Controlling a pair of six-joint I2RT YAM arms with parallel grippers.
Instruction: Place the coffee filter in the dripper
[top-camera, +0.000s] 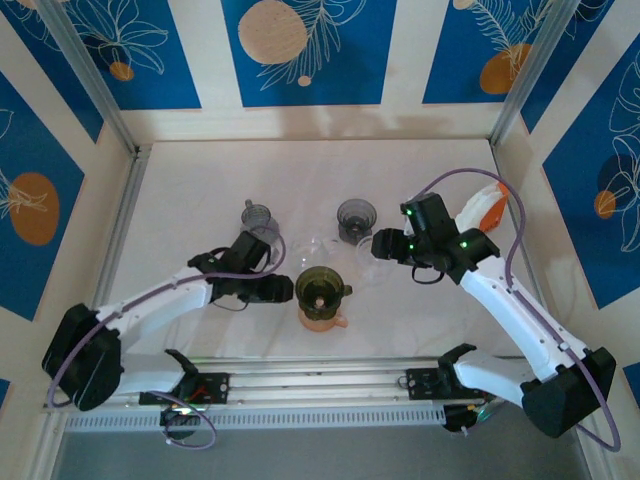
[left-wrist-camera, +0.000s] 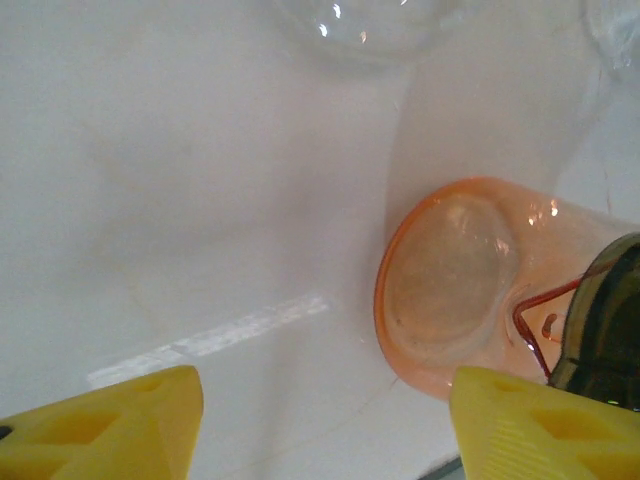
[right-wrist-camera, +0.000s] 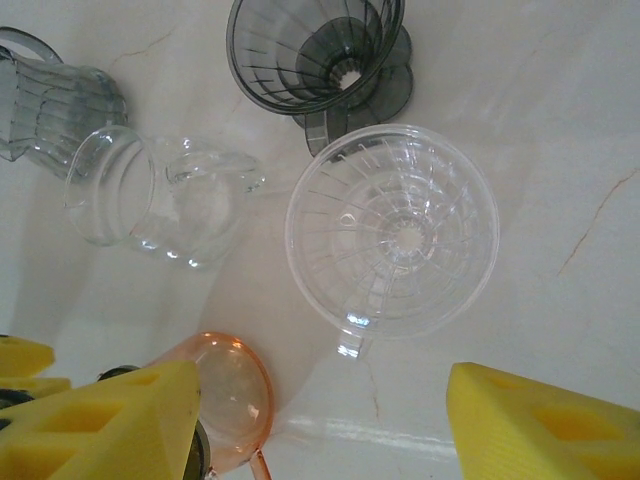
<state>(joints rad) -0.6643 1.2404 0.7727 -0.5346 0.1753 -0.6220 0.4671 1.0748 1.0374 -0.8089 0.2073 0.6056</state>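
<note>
White worktop (top-camera: 200, 180) carries a dripper (top-camera: 321, 288) atop an orange cup (left-wrist-camera: 450, 285). Left pincer (left-wrist-camera: 325, 400), at its nine o'clock, and right pincer (right-wrist-camera: 322, 390) stand released, empty. Retreat level, sparing the cup.

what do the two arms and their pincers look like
The left arm and right arm have white links with black joints, each trailed by a lilac cable. The right wrist carries green lights. The left pincer and right pincer have blocky yellow fingers with triangular cut-outs.
</note>
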